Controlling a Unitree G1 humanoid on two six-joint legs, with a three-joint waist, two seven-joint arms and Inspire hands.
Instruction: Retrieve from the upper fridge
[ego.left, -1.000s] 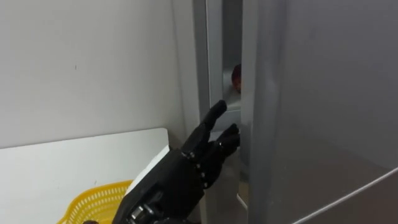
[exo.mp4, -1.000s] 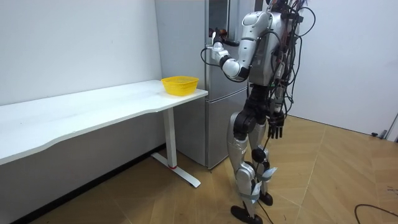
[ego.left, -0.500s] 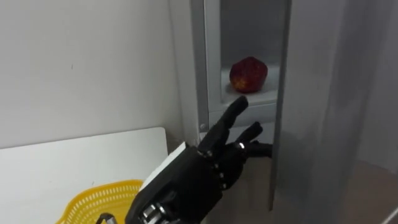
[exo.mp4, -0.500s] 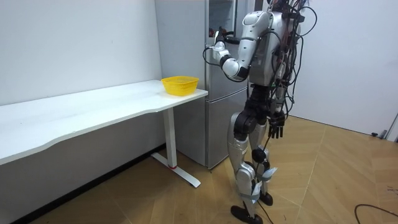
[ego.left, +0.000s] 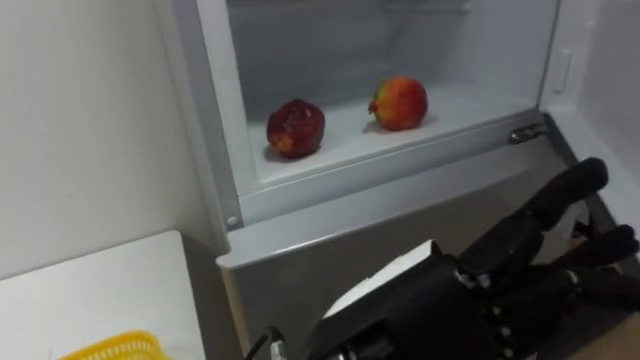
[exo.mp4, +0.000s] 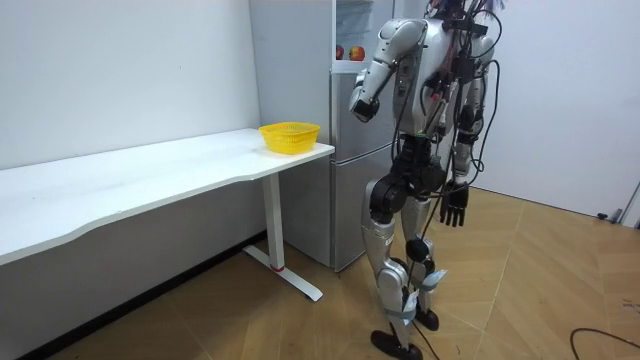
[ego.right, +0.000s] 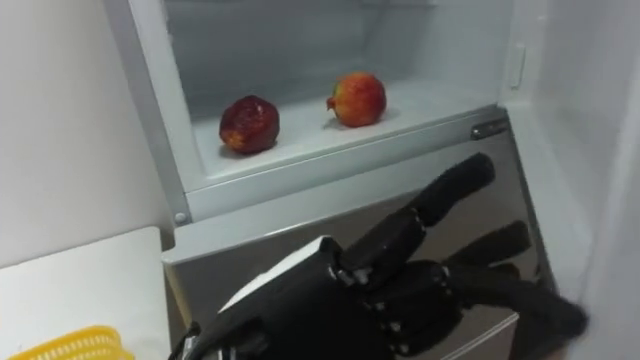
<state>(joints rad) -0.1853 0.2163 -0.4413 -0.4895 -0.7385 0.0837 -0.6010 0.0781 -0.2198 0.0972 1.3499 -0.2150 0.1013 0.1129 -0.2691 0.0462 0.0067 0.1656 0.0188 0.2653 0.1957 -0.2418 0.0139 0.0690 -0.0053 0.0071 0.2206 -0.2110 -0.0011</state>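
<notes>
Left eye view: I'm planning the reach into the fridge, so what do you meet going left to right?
In order: yellow basket → dark red fruit → red-and-yellow fruit → metal hinge. The left hand spreads across the lower right beneath the fruits, so it is left out.

Your two head cameras sit side by side, close before the open upper fridge (ego.left: 330, 200). They look forward and slightly down onto its shelf (ego.left: 345, 125), so both give you the same dark fruit (ego.left: 295, 128) and red-yellow fruit (ego.left: 399, 103), with the left robot hand (ego.left: 500, 290) large in the foreground. Your room camera stands well off, facing the counter (exo.mp4: 150, 170), the fridge and the whole robot from the side. It shares the shelf, both fruits and the basket (exo.mp4: 290, 135) with the eye views.
</notes>
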